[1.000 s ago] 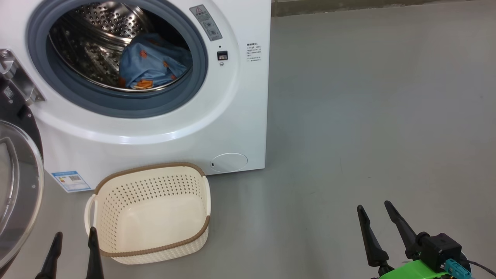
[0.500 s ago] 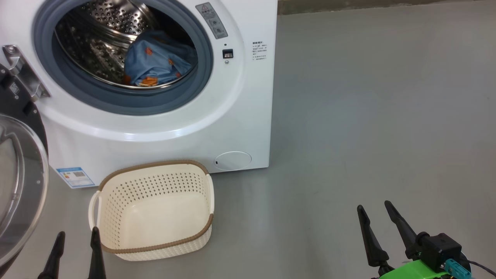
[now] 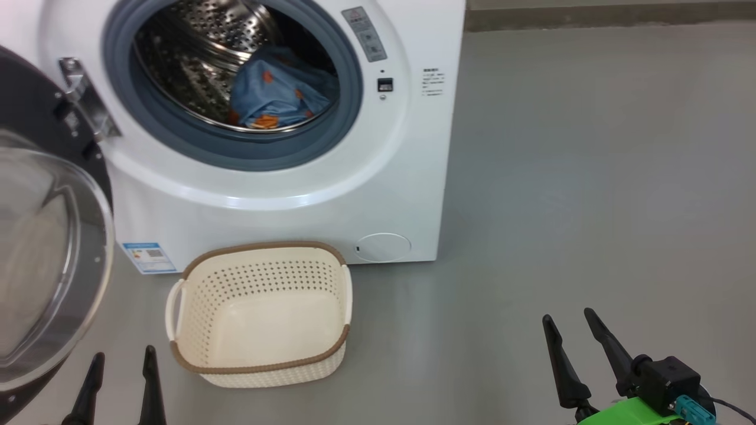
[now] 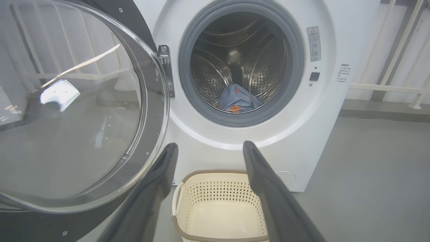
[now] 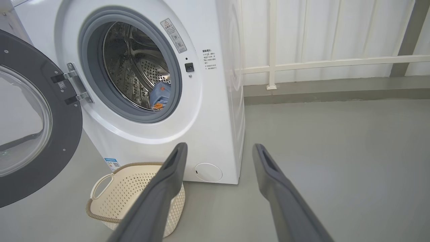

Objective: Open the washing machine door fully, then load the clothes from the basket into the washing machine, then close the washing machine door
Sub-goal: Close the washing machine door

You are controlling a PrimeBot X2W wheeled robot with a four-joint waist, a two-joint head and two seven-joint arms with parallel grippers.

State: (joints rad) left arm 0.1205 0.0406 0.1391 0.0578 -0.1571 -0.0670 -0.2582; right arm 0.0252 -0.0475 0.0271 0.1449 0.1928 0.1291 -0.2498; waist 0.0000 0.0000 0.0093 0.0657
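Observation:
The white washing machine (image 3: pixel 331 200) (image 4: pixel 322 141) (image 5: pixel 215 111) stands with its round door (image 3: pixel 41 265) (image 4: pixel 67 117) (image 5: pixel 30 134) swung wide open to the left. Light-blue clothes (image 3: pixel 277 94) (image 4: pixel 238 99) (image 5: pixel 161 95) with orange motifs lie inside the steel drum. The cream basket (image 3: pixel 260 313) (image 4: pixel 218 208) (image 5: pixel 134 195) sits on the floor before the machine, with nothing in it. My left gripper (image 3: pixel 123 357) (image 4: pixel 208 148) is open, low beside the basket's left end. My right gripper (image 3: pixel 568 319) (image 5: pixel 220 148) is open over bare floor, far right of the basket.
Grey floor (image 3: pixel 590 177) stretches to the right of the machine. A white railing (image 5: pixel 319 60) and wall run behind it. The open door fills the space at the left of the basket.
The whole head view has shifted, so the machine, door and basket sit further right in it now: the camera turned left. Both grippers stay open in about the same places.

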